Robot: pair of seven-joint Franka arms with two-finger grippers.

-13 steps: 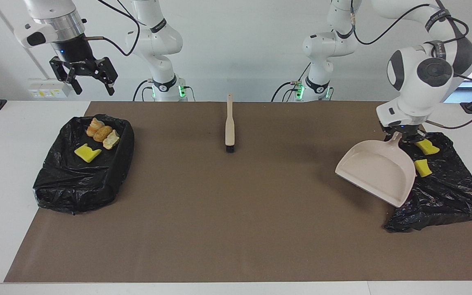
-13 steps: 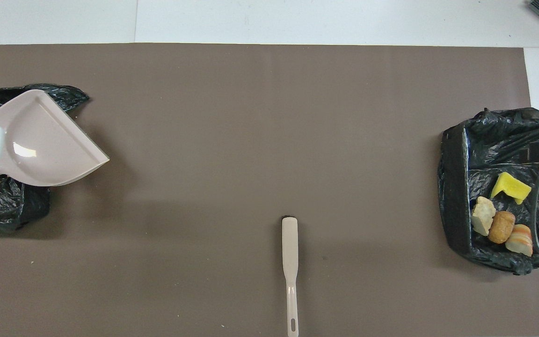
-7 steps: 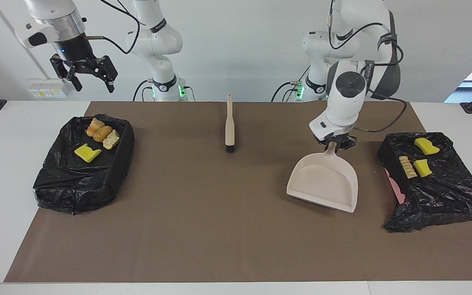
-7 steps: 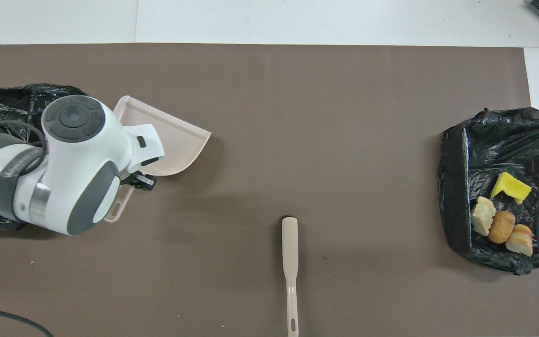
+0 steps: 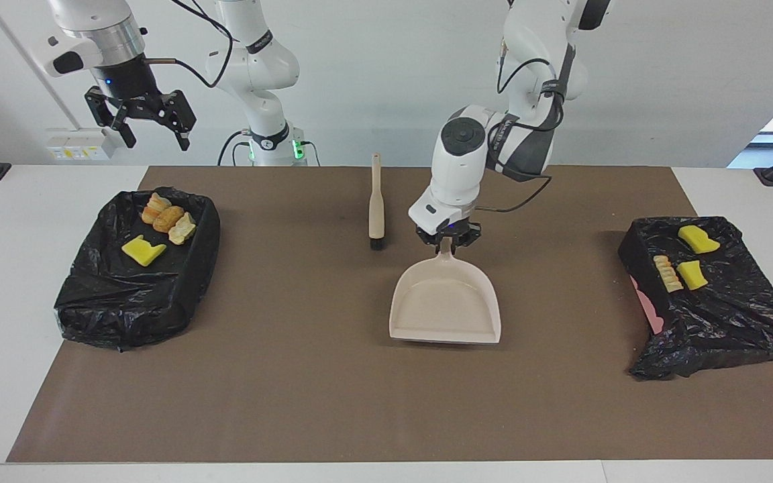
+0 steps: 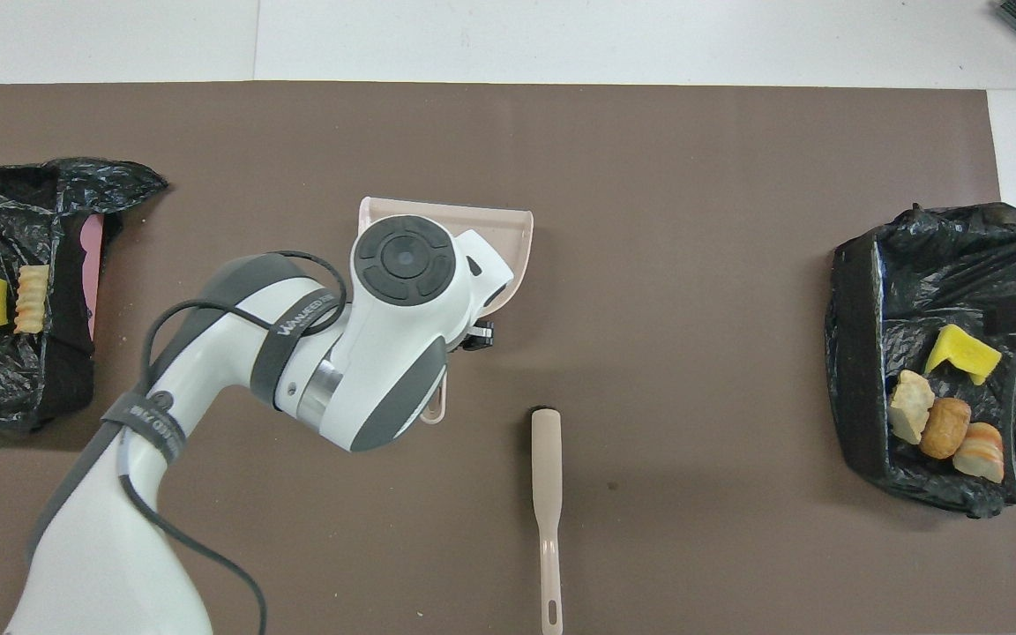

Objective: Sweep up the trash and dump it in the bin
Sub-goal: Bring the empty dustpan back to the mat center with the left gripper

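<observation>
My left gripper [image 5: 448, 243] was clamped on the handle of the pale dustpan [image 5: 445, 302], holding it at the middle of the brown mat [image 5: 333, 389], its pan empty and its open edge pointing away from me. The brush [image 5: 376, 201] lay just beside it, nearer my bases. My right gripper [image 5: 151, 131] waited with fingers spread, high over the black-lined bin [image 5: 125, 308] at my right arm's end, which held one yellow sponge chunk [image 5: 143, 251] and three tan lumps [image 5: 168, 218]. The other bin [image 5: 729, 329], at my left arm's end, held two yellow chunks [image 5: 692, 275] and one ridged tan lump [image 5: 667, 272].
</observation>
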